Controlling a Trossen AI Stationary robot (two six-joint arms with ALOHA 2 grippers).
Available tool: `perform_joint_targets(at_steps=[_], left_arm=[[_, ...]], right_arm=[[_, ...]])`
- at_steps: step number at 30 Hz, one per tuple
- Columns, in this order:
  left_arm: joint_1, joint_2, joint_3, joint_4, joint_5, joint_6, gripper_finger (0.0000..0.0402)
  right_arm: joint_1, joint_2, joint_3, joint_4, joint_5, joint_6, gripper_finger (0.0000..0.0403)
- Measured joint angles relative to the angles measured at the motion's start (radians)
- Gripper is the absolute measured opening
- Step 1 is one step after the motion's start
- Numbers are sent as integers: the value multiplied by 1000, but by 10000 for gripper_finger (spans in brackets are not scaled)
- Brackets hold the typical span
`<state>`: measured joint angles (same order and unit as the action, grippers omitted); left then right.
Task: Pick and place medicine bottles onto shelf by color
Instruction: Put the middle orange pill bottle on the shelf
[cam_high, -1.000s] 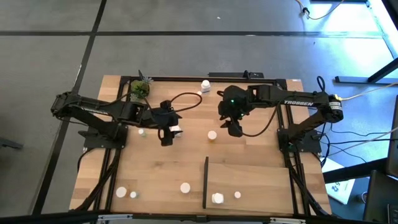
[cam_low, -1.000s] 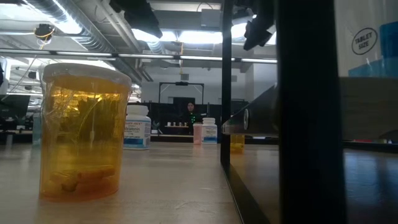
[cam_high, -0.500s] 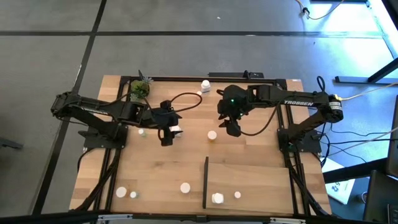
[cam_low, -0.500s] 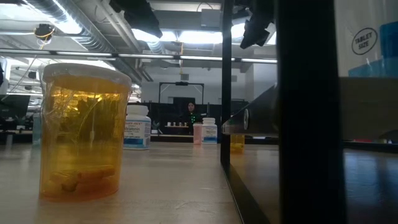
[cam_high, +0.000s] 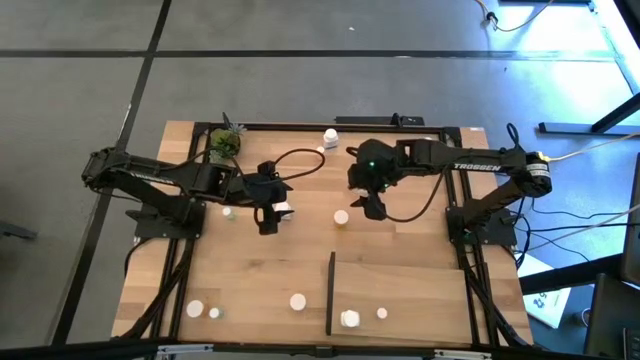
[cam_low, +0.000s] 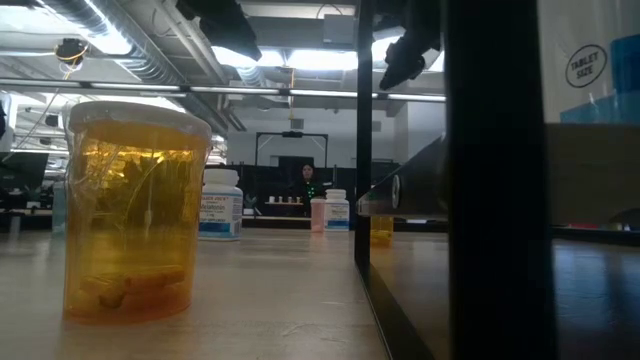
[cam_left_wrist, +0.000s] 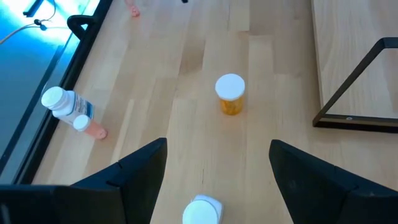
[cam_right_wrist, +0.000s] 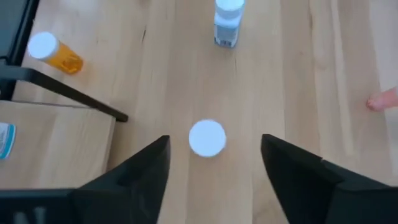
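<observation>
My left gripper (cam_high: 268, 212) hovers open over the table's middle left. A white-capped bottle (cam_left_wrist: 202, 210) stands between its fingers, untouched; the same bottle shows in the high view (cam_high: 283, 210). My right gripper (cam_high: 372, 206) is open above the table's middle. A white-capped bottle (cam_right_wrist: 207, 137) stands on the table just ahead of its fingers, and also shows in the high view (cam_high: 341, 217). The shelf (cam_high: 400, 290) lies at the near right, with a black upright strip (cam_high: 331, 293). Two bottles (cam_high: 349, 319) stand on it.
A potted plant (cam_high: 225, 143) stands at the far left, and a white bottle (cam_high: 330, 137) at the far edge. An orange bottle (cam_high: 297, 301) and two small bottles (cam_high: 195, 309) stand near the front edge. A small bottle (cam_high: 229, 212) stands beside my left arm.
My right gripper has moved a little toward the table's left, toward the white-capped bottle, staying open. My left gripper and the bottles have kept still.
</observation>
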<state>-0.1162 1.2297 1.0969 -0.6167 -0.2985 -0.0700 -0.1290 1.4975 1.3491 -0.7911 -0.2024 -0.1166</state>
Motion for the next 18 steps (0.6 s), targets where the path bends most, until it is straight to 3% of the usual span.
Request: perform_joint_targets(at_steps=[4, 8, 18], left_arm=[[0, 0, 0, 0, 0, 0, 277], [0, 0, 0, 0, 0, 0, 277], [0, 0, 0, 7, 0, 0, 277]], right_arm=[[1, 0, 0, 25, 35, -25, 304], [16, 6, -5, 10, 105, 20, 312], [13, 81, -162, 183, 50, -24, 313]])
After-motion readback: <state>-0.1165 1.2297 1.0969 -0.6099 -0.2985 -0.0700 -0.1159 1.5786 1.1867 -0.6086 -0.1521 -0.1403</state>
